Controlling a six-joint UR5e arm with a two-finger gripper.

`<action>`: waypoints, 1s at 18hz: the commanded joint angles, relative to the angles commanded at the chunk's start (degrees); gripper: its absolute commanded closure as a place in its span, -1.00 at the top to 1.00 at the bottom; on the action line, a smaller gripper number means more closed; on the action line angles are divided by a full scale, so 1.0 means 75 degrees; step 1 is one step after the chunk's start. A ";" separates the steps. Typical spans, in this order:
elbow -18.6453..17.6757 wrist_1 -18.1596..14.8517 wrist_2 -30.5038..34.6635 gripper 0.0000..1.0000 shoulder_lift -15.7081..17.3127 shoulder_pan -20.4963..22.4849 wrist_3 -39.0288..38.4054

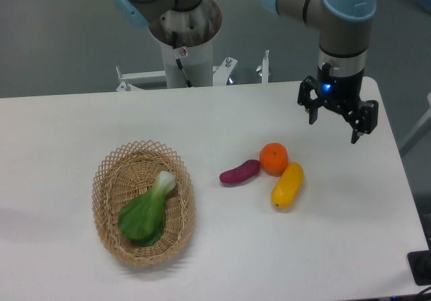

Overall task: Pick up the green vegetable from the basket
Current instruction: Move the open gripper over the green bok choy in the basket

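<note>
Hovering at the upper right of the frame, the gripper (335, 127) hangs above the table (222, 119) with its two fingers spread apart and nothing between them. The vegetable (147, 211) lies at the lower left, inside the basket (106, 180), well apart from the gripper. It rests flat and slantwise: the pale stem points toward the upper right of the basket, the broad leaves fan toward the lower left, close to the near rim.

The step in hand is, by my reading, the approach. Doing it well probably means crossing high enough to clear the loose pieces in the middle of the frame: the eggplant (239, 172), the orange (274, 158) and the yellow fruit (287, 184), which sit together between gripper and basket. Coming in from straight above the basket would keep the fingers off the lattice rim.

For the grasp, the narrowing where stem meets leaves looks like the best place, since the leaves seem too wide and flat for the jaws. Turning the wrist so the fingers close across the slanted axis should help. The descent ought to stop short of the woven floor, or the basket may shift or lift along with the vegetable.
</note>
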 joint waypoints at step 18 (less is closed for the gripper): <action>-0.0399 0.0761 -0.0258 1.00 -0.0117 -0.1370 -0.5049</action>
